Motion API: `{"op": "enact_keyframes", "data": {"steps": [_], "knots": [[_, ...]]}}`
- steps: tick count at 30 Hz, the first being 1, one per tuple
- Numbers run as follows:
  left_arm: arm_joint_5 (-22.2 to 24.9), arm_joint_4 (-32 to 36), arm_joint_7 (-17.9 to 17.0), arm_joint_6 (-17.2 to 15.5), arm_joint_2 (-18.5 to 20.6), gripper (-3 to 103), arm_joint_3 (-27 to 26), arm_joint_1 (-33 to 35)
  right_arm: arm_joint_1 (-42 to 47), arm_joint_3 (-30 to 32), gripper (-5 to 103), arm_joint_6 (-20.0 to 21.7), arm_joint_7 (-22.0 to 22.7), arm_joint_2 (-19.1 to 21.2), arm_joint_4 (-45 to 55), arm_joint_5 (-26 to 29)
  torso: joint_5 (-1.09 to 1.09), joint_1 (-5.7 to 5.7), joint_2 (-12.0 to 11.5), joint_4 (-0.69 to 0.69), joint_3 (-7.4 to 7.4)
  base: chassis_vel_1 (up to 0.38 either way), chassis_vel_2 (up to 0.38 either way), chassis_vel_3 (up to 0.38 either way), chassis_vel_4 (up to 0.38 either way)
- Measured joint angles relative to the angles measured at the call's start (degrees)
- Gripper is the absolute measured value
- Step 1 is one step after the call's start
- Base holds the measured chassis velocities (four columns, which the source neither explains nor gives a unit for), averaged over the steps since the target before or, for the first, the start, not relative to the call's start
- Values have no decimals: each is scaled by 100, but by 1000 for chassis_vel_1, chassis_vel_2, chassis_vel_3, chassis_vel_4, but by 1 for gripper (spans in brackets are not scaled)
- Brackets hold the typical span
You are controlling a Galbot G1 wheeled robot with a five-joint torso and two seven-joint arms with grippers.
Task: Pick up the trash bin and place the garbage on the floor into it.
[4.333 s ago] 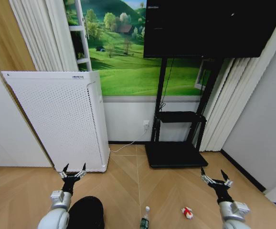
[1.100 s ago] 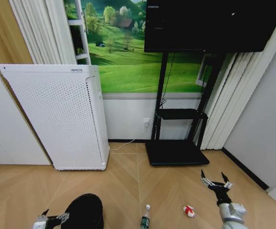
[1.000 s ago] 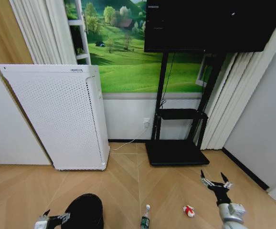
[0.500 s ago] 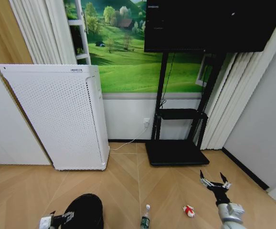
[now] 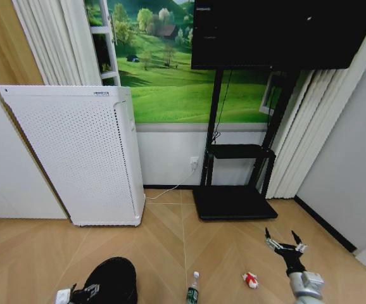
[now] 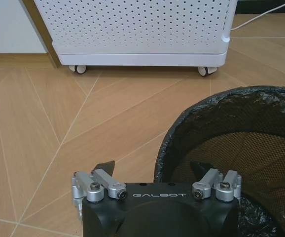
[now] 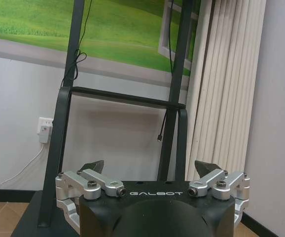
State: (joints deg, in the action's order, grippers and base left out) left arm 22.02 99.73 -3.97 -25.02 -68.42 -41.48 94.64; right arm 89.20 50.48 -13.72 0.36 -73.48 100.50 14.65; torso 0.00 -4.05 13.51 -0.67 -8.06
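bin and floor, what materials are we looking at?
Bin: looks like black wire or perforated mesh, seen as a fine grid on the inner wall, lined with a thin glossy black plastic bag crinkled over the rim. Floor: light wood-look planks in a chevron pattern with a satin sheen; real wood or laminate, can't tell. The left gripper hovers at the rim, jaws open.

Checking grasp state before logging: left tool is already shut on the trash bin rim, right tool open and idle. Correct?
Not quite. The left tool is open, straddling the trash bin rim, as the left wrist view shows. The right tool is open and idle.
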Motion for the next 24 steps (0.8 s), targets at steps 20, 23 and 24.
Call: {"op": "enact_keyframes", "data": {"steps": [20,23,24], "knots": [[-109,-134,148,147,-31,14,43,-109,-19,-6,100,-54,-3,20,-58,-24,2,0,1,1,0,0,0,0,0],[-98,-133,148,176,-39,9,53,-121,-19,-6,100,-66,-2,20,-58,-24,0,0,1,0,0,0,0,0,0],[-98,-133,148,176,-39,9,53,-121,-19,-6,100,-66,-2,20,-58,-24,0,0,1,0,0,0,0,0,0]]}}
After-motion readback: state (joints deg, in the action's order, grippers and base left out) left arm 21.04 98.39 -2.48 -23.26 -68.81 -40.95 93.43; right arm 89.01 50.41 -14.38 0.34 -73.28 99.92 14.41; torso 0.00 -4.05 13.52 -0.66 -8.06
